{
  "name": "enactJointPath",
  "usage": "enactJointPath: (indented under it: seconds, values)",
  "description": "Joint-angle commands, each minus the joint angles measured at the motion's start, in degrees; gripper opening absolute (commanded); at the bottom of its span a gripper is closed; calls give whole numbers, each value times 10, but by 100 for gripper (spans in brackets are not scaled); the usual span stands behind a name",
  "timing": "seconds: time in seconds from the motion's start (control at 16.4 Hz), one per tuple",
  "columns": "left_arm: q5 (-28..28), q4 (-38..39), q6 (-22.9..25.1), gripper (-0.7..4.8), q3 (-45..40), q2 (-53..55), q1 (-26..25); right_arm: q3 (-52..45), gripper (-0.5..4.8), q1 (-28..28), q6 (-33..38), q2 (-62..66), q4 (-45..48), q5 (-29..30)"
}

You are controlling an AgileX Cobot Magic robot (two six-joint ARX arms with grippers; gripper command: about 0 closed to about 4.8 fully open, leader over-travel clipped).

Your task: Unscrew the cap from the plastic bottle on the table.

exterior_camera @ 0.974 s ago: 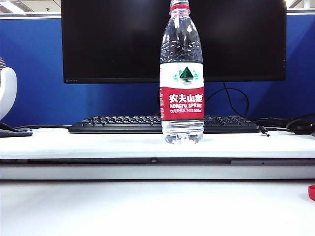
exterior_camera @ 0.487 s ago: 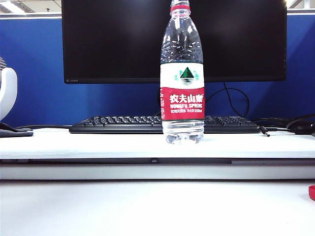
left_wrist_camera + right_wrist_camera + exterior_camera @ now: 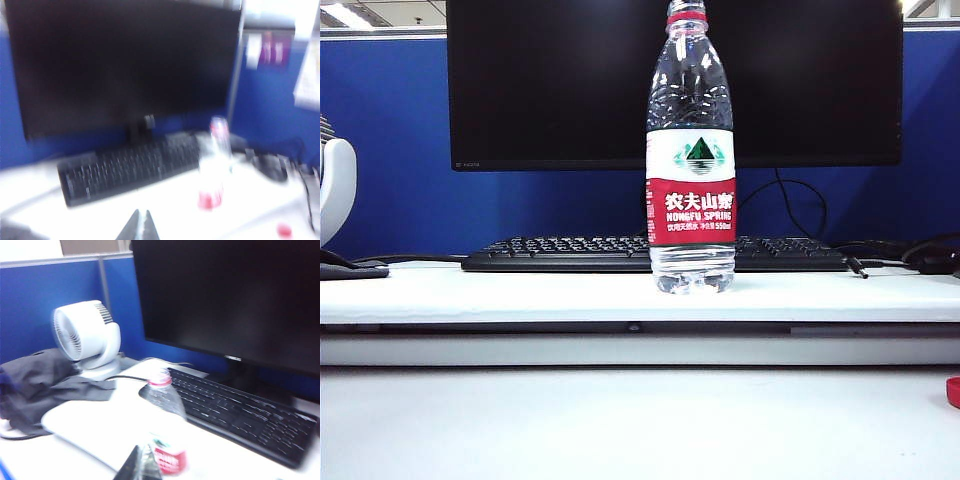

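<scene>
Standing mid-frame on the table (image 3: pixel 520 290), the plastic bottle (image 3: pixel 691 160) already lacked its cap (image 3: pixel 954 391), lying lower right. Left gripper (image 3: pixel 140 226) and right gripper (image 3: pixel 141 465) were closed, empty; only retreating seemed left.
</scene>
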State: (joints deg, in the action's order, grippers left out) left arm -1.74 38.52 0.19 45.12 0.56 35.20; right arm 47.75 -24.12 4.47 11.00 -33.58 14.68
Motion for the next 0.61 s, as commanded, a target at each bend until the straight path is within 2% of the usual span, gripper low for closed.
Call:
enactJointPath:
  seconds: [0.06,0.18,0.37,0.49,0.61]
  values:
    - [2,52,-2,-5,-2,2,0,0,-6,0,0,-27,-37,1]
    - [2,47,-10,-5,-21,2,0,0,-6,0,0,-40,-73,1]
    - [34,2,-90,-5,-87,2,0,-1,-6,0,0,-49,-134,0]
    - [76,-50,-97,-5,-130,2,0,-1,-6,0,0,-49,-165,0]
    - [85,-93,-131,-5,-139,2,0,-1,-6,0,0,-49,-178,0]
